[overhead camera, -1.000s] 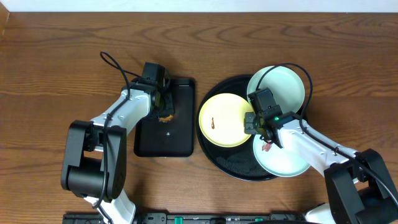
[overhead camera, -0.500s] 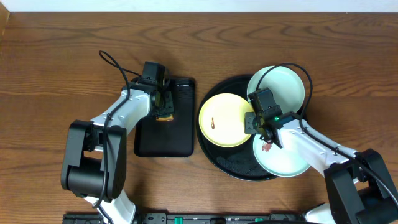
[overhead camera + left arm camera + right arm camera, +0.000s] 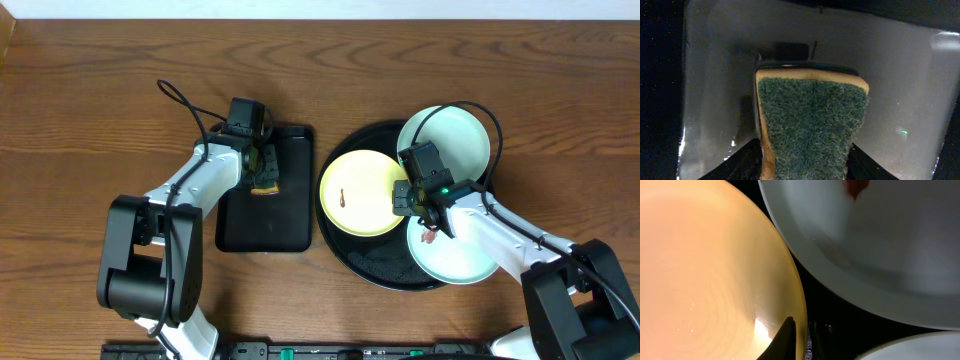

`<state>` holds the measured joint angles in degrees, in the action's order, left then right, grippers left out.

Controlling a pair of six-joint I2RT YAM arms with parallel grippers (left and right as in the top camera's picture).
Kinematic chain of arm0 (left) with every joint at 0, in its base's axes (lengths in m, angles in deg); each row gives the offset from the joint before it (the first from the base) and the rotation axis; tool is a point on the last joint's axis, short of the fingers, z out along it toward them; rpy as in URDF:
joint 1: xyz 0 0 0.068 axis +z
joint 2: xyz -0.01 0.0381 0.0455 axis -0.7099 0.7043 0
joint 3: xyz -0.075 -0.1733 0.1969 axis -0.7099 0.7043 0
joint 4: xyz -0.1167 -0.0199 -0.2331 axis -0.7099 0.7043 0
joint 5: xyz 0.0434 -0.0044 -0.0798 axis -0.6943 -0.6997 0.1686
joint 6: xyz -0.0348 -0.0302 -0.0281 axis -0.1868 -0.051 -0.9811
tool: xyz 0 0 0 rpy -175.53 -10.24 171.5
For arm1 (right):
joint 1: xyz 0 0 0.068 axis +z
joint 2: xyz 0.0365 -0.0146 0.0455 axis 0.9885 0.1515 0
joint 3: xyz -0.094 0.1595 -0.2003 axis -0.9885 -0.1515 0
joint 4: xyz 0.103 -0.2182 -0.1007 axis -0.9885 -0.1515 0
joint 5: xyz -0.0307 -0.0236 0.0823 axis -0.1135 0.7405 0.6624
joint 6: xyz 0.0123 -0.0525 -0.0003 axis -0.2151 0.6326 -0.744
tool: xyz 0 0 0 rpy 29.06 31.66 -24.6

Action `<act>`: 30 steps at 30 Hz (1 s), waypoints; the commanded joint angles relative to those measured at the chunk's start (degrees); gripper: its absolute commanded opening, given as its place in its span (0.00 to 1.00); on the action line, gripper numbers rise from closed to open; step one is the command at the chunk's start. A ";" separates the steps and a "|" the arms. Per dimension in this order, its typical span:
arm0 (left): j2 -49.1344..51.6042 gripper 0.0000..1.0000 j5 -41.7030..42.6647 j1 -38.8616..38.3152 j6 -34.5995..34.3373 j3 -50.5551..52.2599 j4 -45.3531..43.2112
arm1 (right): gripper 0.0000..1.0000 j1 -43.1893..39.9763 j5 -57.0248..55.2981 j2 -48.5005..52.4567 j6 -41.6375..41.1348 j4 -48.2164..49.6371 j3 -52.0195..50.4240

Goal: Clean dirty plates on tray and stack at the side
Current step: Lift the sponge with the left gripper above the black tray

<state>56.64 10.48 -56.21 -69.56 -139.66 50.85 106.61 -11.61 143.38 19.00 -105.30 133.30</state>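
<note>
You have three plates (image 3: 455, 140) on one tray (image 3: 375, 265), your right gripper (image 3: 402, 197) pinching the yellow plate (image 3: 355, 195); your left gripper (image 3: 262, 172) straddles one sponge (image 3: 810, 125), grip unclear.

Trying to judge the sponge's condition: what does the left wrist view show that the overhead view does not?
Only the left wrist: the sponge's green scouring face and tan foam edge close up, with glare on the rectangular tray. Only the overhead: the round tray, yellow plate, far mint plate, near mint plate with a red smear, the right hand at the yellow plate's edge. Both: the sponge over the rectangular tray, at the left hand.
</note>
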 commanded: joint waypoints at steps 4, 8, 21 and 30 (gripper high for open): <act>-1.73 0.58 -1.53 -0.09 0.09 -0.98 0.17 | 0.11 0.11 -0.44 0.59 0.24 -0.07 -0.35; -2.03 0.58 -1.55 -0.09 0.09 -1.03 0.17 | 0.11 0.11 -0.44 0.59 0.24 -0.07 -0.35; -2.03 0.52 -1.55 -0.09 0.09 -1.07 -0.04 | 0.11 0.13 -0.44 0.59 0.24 -0.04 -0.35; -3.34 0.53 -1.53 -0.09 0.09 -1.07 -0.02 | 0.11 0.11 -0.44 0.59 0.24 -0.07 -0.35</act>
<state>55.65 9.65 -56.21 -69.54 -139.66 50.69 106.61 -11.61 143.38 19.00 -105.32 133.30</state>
